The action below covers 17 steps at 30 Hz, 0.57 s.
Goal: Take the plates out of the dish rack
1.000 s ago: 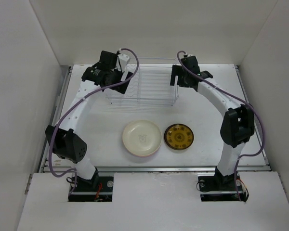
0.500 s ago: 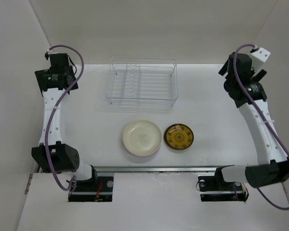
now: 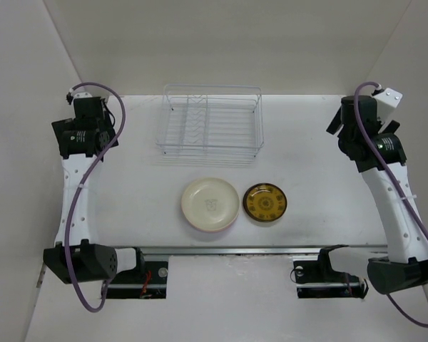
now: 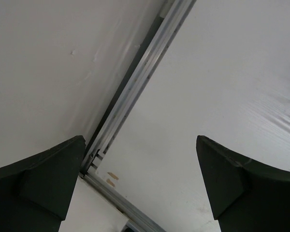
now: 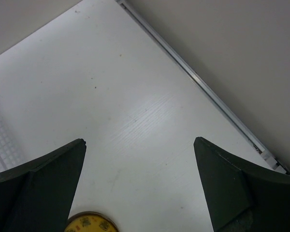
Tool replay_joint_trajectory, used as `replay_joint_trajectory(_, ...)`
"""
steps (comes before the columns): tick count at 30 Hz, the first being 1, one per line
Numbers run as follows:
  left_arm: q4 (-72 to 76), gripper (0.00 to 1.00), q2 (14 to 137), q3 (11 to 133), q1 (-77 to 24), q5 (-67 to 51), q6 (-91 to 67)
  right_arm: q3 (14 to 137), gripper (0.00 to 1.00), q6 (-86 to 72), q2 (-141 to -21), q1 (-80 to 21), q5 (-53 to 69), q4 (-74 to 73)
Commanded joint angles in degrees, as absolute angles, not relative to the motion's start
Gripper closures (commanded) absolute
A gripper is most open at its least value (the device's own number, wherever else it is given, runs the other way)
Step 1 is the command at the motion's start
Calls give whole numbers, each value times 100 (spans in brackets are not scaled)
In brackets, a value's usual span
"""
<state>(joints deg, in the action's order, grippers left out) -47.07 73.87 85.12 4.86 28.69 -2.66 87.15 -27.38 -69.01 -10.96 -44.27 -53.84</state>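
The left pincer (image 4: pixel 141 140) and right pincer (image 5: pixel 139 140) are both spread wide. At the dish rack's (image 3: pixel 210 125) 6 o'clock, a cream plate (image 3: pixel 210 204) and a brown-gold plate (image 3: pixel 265 202) lie flat on the counter (image 3: pixel 321 178).

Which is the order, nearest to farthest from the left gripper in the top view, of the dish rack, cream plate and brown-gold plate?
1. dish rack, far centre, closest to the left gripper.
2. cream plate, near centre.
3. brown-gold plate, just right of the cream plate.
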Motion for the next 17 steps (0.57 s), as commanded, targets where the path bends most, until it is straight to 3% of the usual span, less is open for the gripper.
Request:
replay_joint_trajectory(1,-4624,1,6979,8280,475,2751,-369,8833,0,-2795,-6479,-1143,-4140,-5739)
replay_joint_trajectory(17,-4570,1,6390,7946,527,2330,-422,8183,0,-2689,-5230,-1143,-3447,-5556)
